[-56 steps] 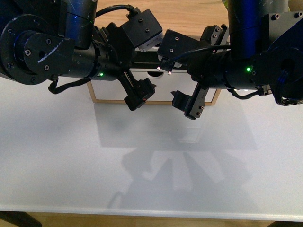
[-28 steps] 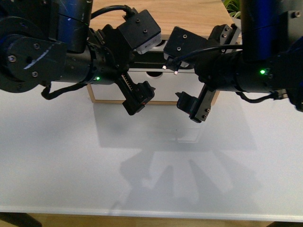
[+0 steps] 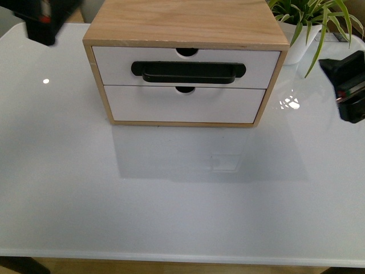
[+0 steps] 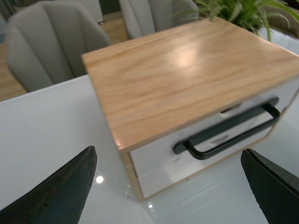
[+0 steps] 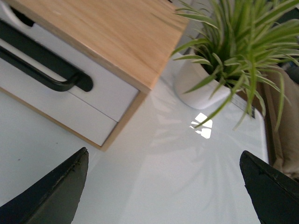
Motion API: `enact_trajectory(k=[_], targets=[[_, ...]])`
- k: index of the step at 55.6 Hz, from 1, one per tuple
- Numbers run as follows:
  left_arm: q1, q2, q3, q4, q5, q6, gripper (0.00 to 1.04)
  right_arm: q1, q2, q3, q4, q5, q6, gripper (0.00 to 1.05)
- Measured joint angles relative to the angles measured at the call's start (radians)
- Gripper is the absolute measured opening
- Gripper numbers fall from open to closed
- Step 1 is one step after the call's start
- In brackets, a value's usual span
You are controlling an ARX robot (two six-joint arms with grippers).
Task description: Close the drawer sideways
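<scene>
No legible text, label, brand, number or sign anywhere: none on the drawer (image 3: 188,72), the wooden cabinet (image 3: 185,20), the white surface (image 3: 182,200) or the plant pot (image 5: 201,91).

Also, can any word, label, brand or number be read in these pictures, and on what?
No text can be read. The drawer, its black handle, the wooden cabinet and the white plant pot show no writing, label or number.
</scene>
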Motion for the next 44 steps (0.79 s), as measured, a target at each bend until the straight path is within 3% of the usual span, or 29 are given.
enact_trajectory(k=[3, 6, 10, 23, 29, 37, 44], targets=[[0.058, -0.067, -0.035, 0.005, -0.01, -0.05, 0.96, -0.003, -0.02, -0.019, 0.042, 0.025, 0.043, 0.94], [0.102, -0.137, -0.122, 0.155, -0.201, -0.105, 0.83, -0.006, 0.013, -0.099, 0.305, 0.136, 0.219, 0.8], [0.125, -0.199, -0.195, 0.223, -0.288, -0.134, 0.71, -0.025, 0.005, -0.175, 0.416, 0.135, 0.366, 0.68], [0.128, -0.336, -0.365, 0.237, -0.289, -0.153, 0.32, -0.074, -0.172, -0.305, 0.396, 0.087, 0.49, 0.3], [0.128, -0.437, -0.442, 0.22, -0.29, -0.154, 0.03, -0.105, -0.294, -0.373, 0.336, 0.061, 0.507, 0.02], [0.128, -0.526, -0.499, 0.182, -0.291, -0.159, 0.02, -0.124, -0.406, -0.417, 0.267, 0.039, 0.511, 0.02], [0.128, -0.626, -0.557, 0.145, -0.29, -0.159, 0.02, -0.202, -0.553, -0.457, 0.161, -0.03, 0.512, 0.02]])
